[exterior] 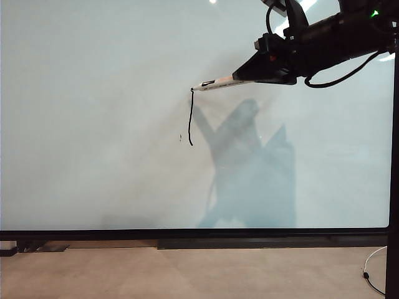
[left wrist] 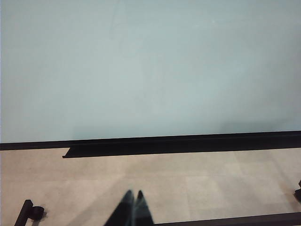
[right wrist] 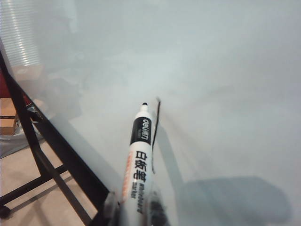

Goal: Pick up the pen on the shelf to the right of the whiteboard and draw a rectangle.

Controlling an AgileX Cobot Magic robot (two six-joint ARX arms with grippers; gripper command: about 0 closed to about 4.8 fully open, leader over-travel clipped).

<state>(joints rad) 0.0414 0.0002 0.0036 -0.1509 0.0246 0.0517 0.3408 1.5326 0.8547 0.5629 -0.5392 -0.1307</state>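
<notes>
The whiteboard (exterior: 93, 124) fills most of the exterior view. One wobbly black vertical stroke (exterior: 190, 118) is drawn on it, the only line of the rectangle that shows. My right gripper (exterior: 246, 73) reaches in from the upper right and is shut on the pen (exterior: 215, 83), a white marker whose black tip is just off the board near the stroke's top end. In the right wrist view the pen (right wrist: 138, 160) sticks out from between the jaws of the right gripper (right wrist: 134, 209) beside the stroke (right wrist: 155, 123). My left gripper (left wrist: 133, 194) hangs low over the floor, shut and holding nothing.
A black ledge (exterior: 249, 243) runs under the board's bottom frame, seen too as the ledge (left wrist: 141, 151) in the left wrist view. The board's black stand legs (right wrist: 42, 160) stand on the beige floor. A tiny black speck (exterior: 181, 137) sits left of the stroke. A cable (exterior: 373, 271) lies at the lower right.
</notes>
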